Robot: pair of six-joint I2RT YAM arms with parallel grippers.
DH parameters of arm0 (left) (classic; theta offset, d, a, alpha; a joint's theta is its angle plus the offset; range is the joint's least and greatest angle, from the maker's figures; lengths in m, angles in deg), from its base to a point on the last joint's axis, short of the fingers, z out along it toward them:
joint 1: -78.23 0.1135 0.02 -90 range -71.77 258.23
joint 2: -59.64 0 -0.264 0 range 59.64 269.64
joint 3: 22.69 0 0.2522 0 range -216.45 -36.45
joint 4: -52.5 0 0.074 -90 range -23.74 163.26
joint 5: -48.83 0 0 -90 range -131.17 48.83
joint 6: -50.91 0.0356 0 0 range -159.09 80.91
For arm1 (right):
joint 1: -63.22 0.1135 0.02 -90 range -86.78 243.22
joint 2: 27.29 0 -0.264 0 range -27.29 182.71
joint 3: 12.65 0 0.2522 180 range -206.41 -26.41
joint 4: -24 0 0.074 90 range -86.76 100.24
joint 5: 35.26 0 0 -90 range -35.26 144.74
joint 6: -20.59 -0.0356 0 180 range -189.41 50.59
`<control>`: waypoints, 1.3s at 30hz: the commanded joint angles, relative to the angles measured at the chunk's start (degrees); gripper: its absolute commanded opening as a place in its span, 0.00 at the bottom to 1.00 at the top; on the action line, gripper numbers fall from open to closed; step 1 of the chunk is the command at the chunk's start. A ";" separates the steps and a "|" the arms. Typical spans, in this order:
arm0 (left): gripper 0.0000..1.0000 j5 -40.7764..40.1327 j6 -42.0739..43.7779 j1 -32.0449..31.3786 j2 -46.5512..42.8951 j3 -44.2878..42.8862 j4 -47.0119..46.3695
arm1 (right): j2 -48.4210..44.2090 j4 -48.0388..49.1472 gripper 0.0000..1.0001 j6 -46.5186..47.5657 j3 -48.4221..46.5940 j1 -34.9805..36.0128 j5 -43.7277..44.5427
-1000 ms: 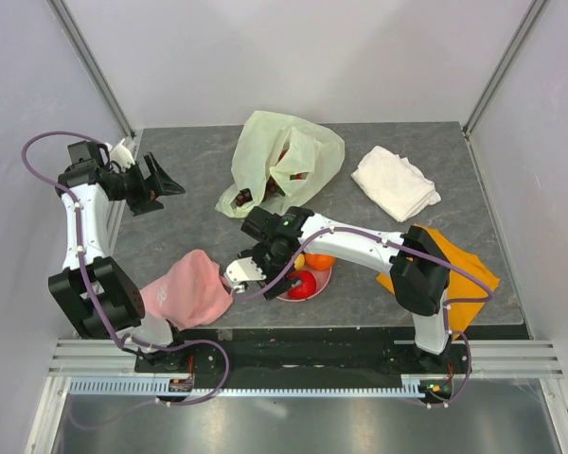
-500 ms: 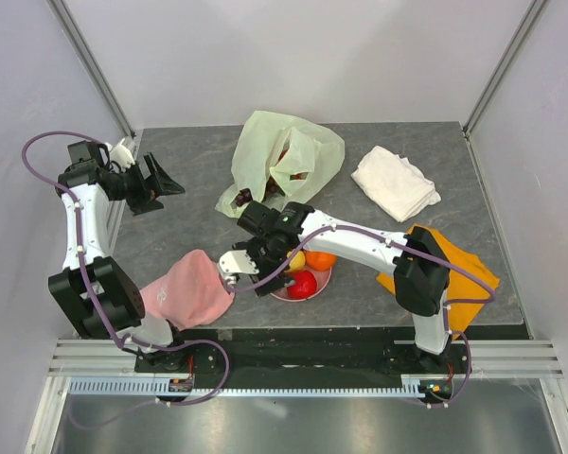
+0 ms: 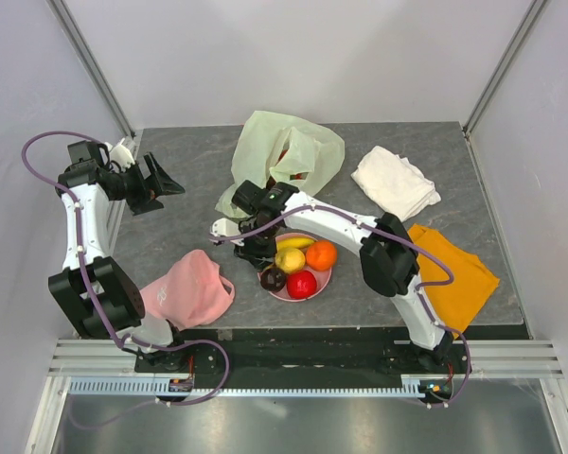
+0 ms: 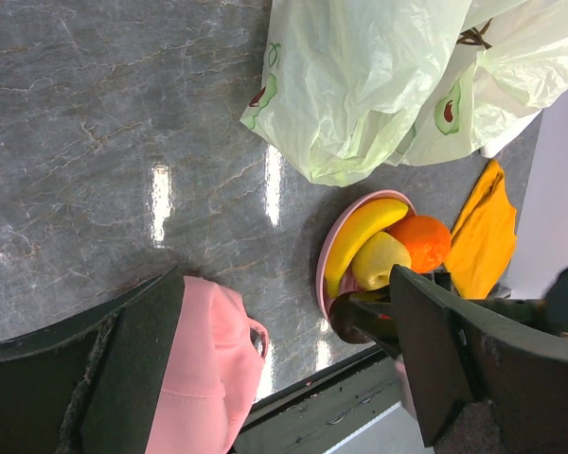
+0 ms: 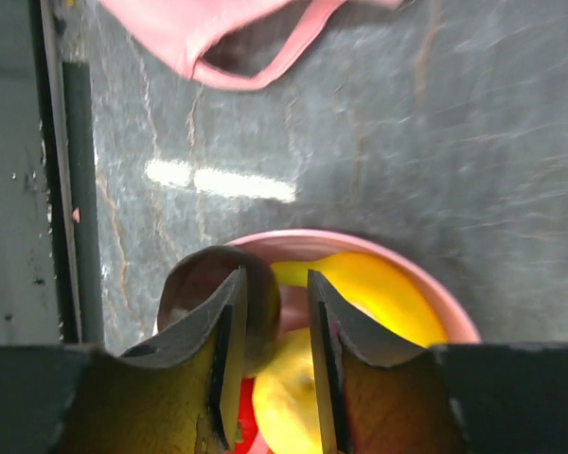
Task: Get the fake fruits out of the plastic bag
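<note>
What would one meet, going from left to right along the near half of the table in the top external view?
The pink cloth item → the pink plate that holds the fake fruits → the orange cloth.

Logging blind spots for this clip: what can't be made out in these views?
Top view: crinkled film of the plastic bag hides what remains inside.
Top view: right pincer tips covered by its own wrist.
Right wrist view: red apple mostly behind a finger.
Left wrist view: plate partly blocked by the left pincer.
</note>
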 commanded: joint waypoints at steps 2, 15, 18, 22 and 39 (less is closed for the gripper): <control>0.96 1.77 0.14 0.13 -1.11 -0.68 -0.96 | -0.29 -6.42 0.36 2.84 -1.05 1.18 -0.46; 0.96 1.50 0.23 0.21 -0.76 -1.03 -0.96 | -1.00 -7.39 0.38 3.29 0.28 1.44 -0.63; 0.96 1.94 0.58 0.13 -1.46 -1.38 -0.78 | -1.78 -8.80 0.40 2.14 -8.21 0.83 -3.17; 0.96 7.29 2.51 -0.22 -2.60 -1.47 -0.26 | -6.78 -5.93 0.48 -2.32 -16.40 -1.19 -4.95; 0.98 -15.62 4.16 -25.62 12.50 -12.35 -2.02 | -2.66 22.30 0.70 -19.47 -12.65 -16.49 7.47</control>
